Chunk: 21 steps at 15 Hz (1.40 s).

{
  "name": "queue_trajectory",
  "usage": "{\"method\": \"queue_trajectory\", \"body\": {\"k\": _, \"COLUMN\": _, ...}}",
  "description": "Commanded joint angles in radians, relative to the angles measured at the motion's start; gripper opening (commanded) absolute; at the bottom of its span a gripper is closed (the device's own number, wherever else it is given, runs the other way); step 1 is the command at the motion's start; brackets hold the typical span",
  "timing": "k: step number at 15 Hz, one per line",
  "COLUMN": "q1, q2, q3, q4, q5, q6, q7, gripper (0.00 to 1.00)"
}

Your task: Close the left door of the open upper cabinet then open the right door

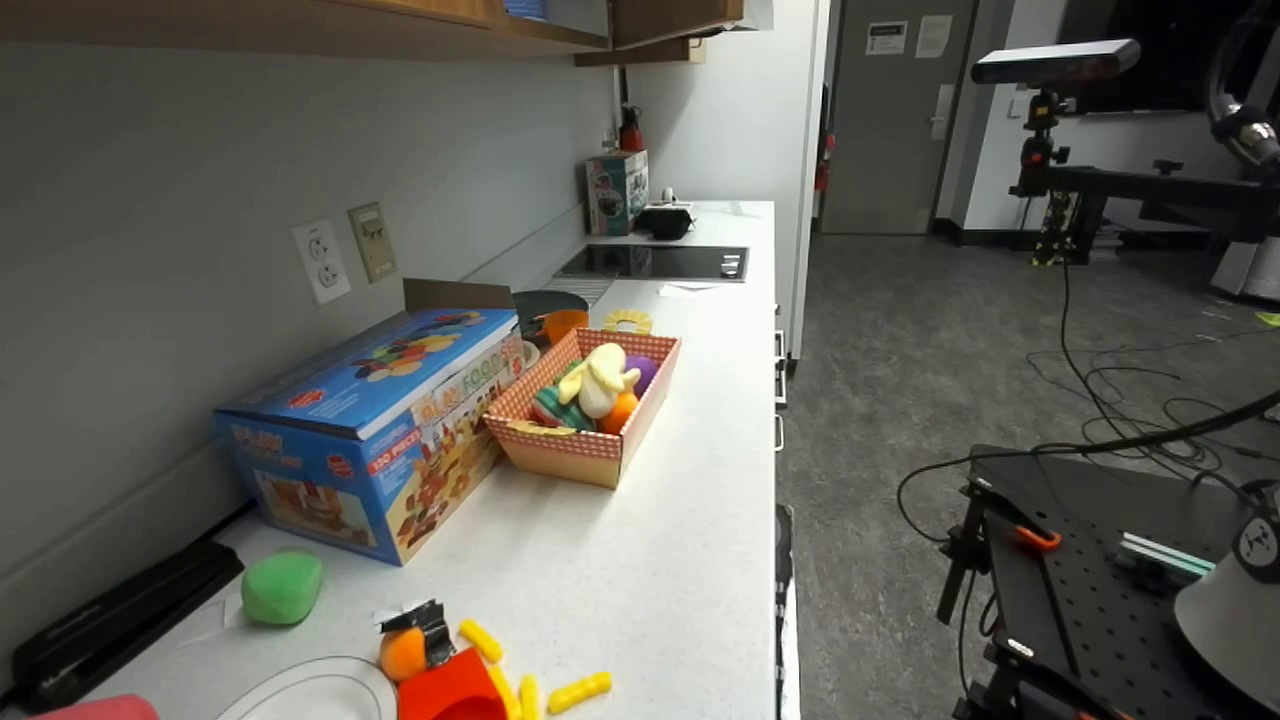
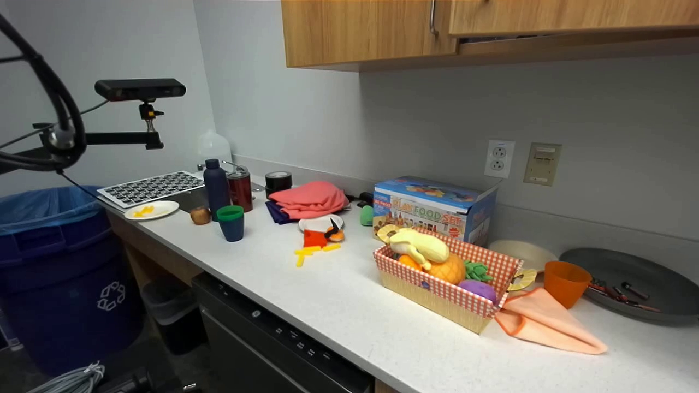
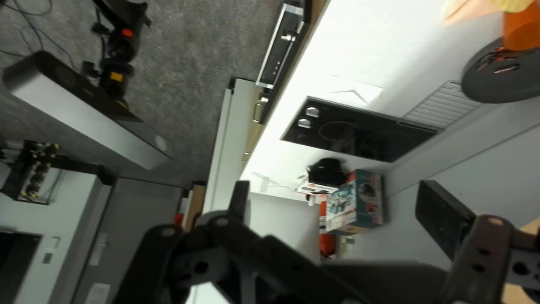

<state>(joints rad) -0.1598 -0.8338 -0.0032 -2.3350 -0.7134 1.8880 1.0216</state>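
Note:
The upper cabinet (image 1: 300, 25) runs along the wall at the top of both exterior views, its upper part cropped. Its left door (image 2: 360, 33) lies flat against the front, with a metal handle (image 2: 433, 16) near its right edge. The right door (image 2: 573, 15) stands away from the cabinet, leaving a gap beneath it; in an exterior view that swung-out door (image 1: 665, 22) is dark. Beside it, a blue item (image 1: 525, 8) shows inside. My gripper (image 3: 333, 196) is wide open, with nothing between its fingers. Tan wood (image 3: 532, 226) appears beyond its right finger. Neither exterior view shows the gripper.
Below, the white countertop (image 1: 690, 520) holds a play food box (image 2: 431, 204), a checked basket (image 2: 426, 300) of toy food and a dark pan (image 2: 628, 281). Farther along are a cooktop (image 3: 337, 131) and a teal box (image 3: 356, 202). A mounted camera (image 3: 84, 109) stands over the floor.

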Motion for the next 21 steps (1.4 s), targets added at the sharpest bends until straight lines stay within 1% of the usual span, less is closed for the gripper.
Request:
{"method": "queue_trajectory", "body": {"k": 1, "q1": 0.054, "q2": 0.035, "q3": 0.049, "q4": 0.047, "q5": 0.030, "q6": 0.093, "q7": -0.066, "gripper": 1.00}}
{"method": "queue_trajectory", "body": {"k": 4, "q1": 0.082, "q2": 0.021, "q3": 0.052, "q4": 0.038, "q5": 0.029, "q6": 0.221, "q7": -0.138, "gripper": 1.00}}
{"method": "queue_trajectory", "body": {"k": 5, "q1": 0.093, "q2": 0.020, "q3": 0.039, "q4": 0.037, "q5": 0.041, "q6": 0.268, "q7": -0.174, "gripper": 1.00}}
{"method": "queue_trajectory", "body": {"k": 6, "q1": 0.082, "q2": 0.113, "q3": 0.056, "q4": 0.104, "q5": 0.032, "q6": 0.331, "q7": -0.183, "gripper": 1.00}}
{"method": "queue_trajectory", "body": {"k": 8, "q1": 0.101, "q2": 0.152, "q3": 0.057, "q4": 0.142, "q5": 0.091, "q6": 0.409, "q7": -0.253, "gripper": 1.00}}
{"method": "queue_trajectory", "body": {"k": 11, "q1": 0.114, "q2": 0.242, "q3": 0.055, "q4": 0.216, "q5": 0.188, "q6": 0.525, "q7": -0.392, "gripper": 1.00}}
{"method": "queue_trajectory", "body": {"k": 13, "q1": 0.106, "q2": 0.303, "q3": 0.060, "q4": 0.269, "q5": 0.265, "q6": 0.545, "q7": -0.485, "gripper": 1.00}}
{"method": "queue_trajectory", "body": {"k": 15, "q1": 0.082, "q2": 0.354, "q3": 0.074, "q4": 0.319, "q5": 0.308, "q6": 0.543, "q7": -0.555, "gripper": 1.00}}
{"method": "queue_trajectory", "body": {"k": 16, "q1": 0.061, "q2": 0.380, "q3": 0.083, "q4": 0.346, "q5": 0.309, "q6": 0.533, "q7": -0.571, "gripper": 1.00}}
{"method": "queue_trajectory", "body": {"k": 18, "q1": 0.018, "q2": 0.417, "q3": 0.106, "q4": 0.400, "q5": 0.274, "q6": 0.506, "q7": -0.565, "gripper": 1.00}}
{"method": "queue_trajectory", "body": {"k": 21, "q1": -0.036, "q2": 0.438, "q3": 0.134, "q4": 0.442, "q5": 0.220, "q6": 0.465, "q7": -0.520, "gripper": 1.00}}
